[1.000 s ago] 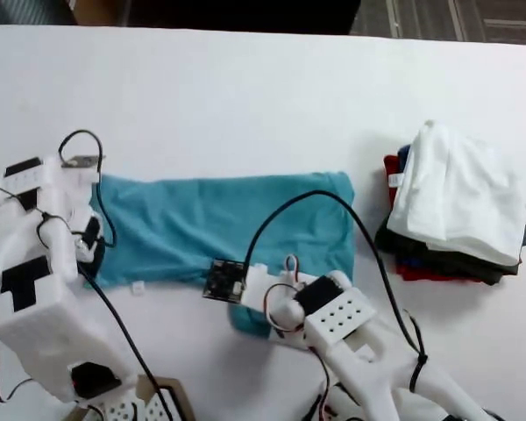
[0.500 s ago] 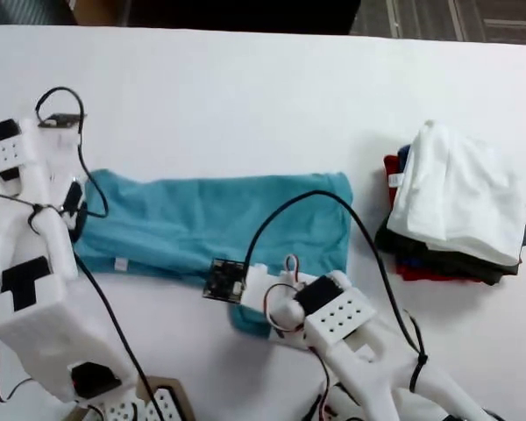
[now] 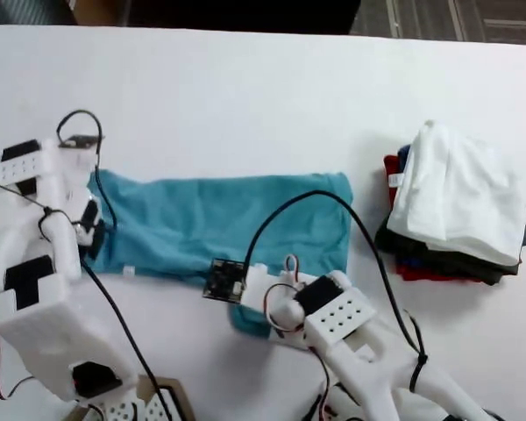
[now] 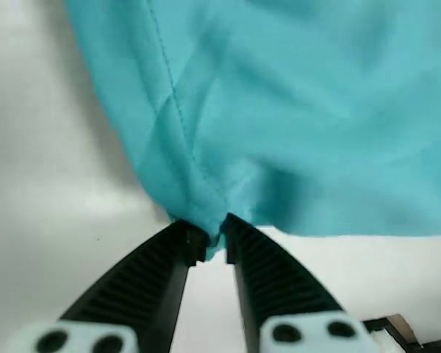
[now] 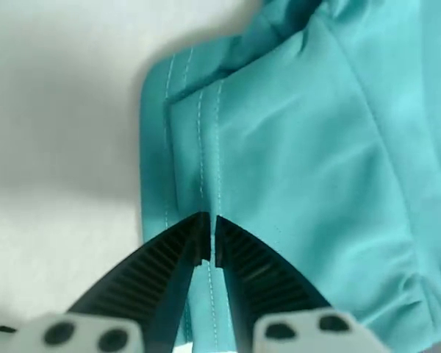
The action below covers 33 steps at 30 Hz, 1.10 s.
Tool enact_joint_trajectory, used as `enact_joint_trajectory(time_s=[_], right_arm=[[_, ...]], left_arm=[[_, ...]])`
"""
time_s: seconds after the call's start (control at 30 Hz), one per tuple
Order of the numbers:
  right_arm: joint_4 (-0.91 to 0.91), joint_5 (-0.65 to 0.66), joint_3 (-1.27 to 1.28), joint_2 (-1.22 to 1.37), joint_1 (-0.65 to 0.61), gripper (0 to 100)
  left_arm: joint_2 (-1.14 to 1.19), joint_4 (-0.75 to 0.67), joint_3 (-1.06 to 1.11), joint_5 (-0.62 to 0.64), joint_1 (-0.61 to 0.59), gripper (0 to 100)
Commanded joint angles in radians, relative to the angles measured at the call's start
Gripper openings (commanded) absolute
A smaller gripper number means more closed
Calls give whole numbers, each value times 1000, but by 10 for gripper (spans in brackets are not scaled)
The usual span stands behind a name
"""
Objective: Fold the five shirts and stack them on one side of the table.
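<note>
Two hands are clenched on the teal shirt (image 3: 228, 224), which lies stretched across the middle of the tabletop (image 3: 245, 96). The left hand (image 4: 209, 237) pinches a bunched edge at its left end; the right hand (image 5: 209, 237) nips the stitched hem on its near edge. A stack of folded shirts (image 3: 456, 210), white on top, sits apart at the right.

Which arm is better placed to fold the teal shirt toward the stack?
Left, probably: the left gripper is shut on the teal shirt at the end farthest from the stack, free to carry it across. The right gripper pinches a hem nearer the stack.
</note>
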Motion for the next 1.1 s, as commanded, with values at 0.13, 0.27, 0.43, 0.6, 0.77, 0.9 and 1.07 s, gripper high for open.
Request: enact_joint_trajectory(time_s=[0.13, 0.27, 0.43, 0.6, 0.77, 0.9, 1.07], right_arm=[[-13, -9, -8, -36, 7, 87], [-15, -9, -8, -38, 7, 91], [-28, -9, -8, -35, 7, 91], [-42, -9, -8, -38, 8, 91], [-73, -12, -34, -30, 127, 91], [-139, -64, -103, -25, 286, 91], [-145, -69, -192, 116, 294, 91]], left_arm=[[-48, 35, -81, -12, -46, 174], [-43, 186, -332, -12, -78, 174], [-37, 281, -493, 21, 5, 176], [25, 258, -392, 72, 114, 176], [64, 167, -280, 83, 106, 176], [68, 112, -206, 61, 68, 176], [69, -5, -67, 48, 64, 176]])
